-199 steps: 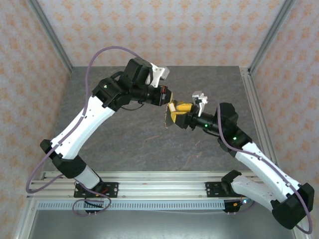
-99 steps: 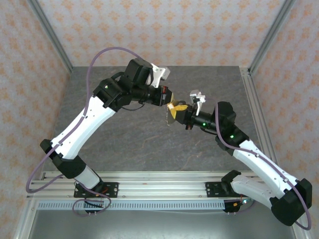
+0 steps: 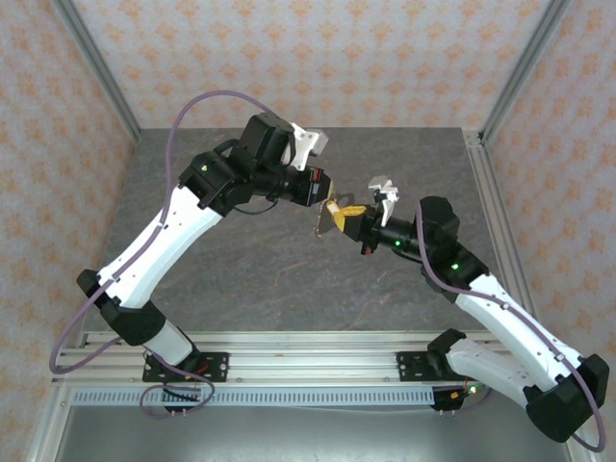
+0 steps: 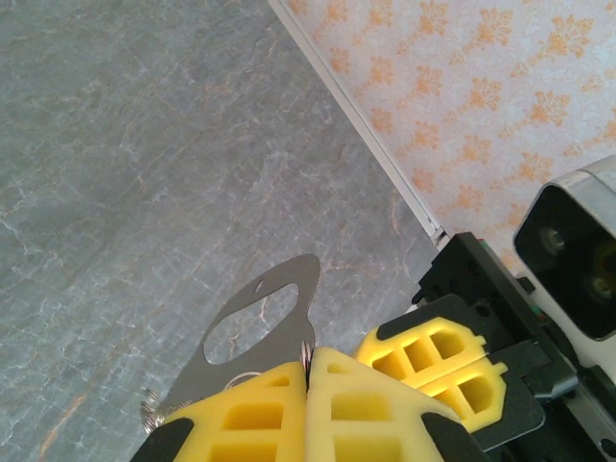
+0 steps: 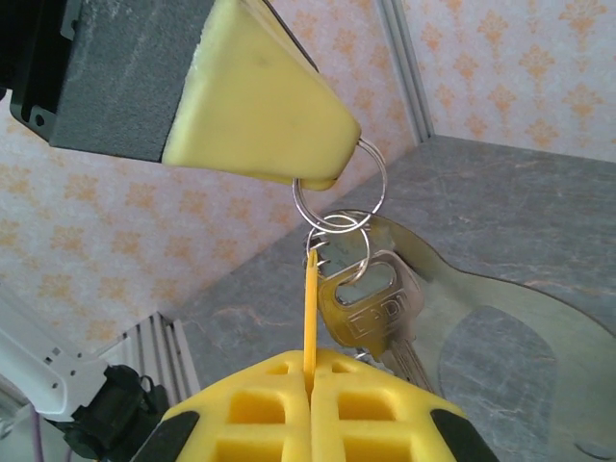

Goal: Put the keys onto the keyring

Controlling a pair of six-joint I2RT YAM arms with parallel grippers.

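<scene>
We've got the left gripper (image 4: 308, 368) clamped on the keyring (image 5: 383, 181) - a brass key (image 5: 371, 308) dangles right below it. The right gripper (image 5: 310, 377), just under the left gripper, is pinched tight on a thin yellow key (image 5: 311, 308), seen edge-on.

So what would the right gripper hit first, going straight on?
The right gripper, shut on a thin yellow strip, would most likely meet the brass key on the keyring first, then the left gripper pinching that ring. Depth is unclear.
</scene>
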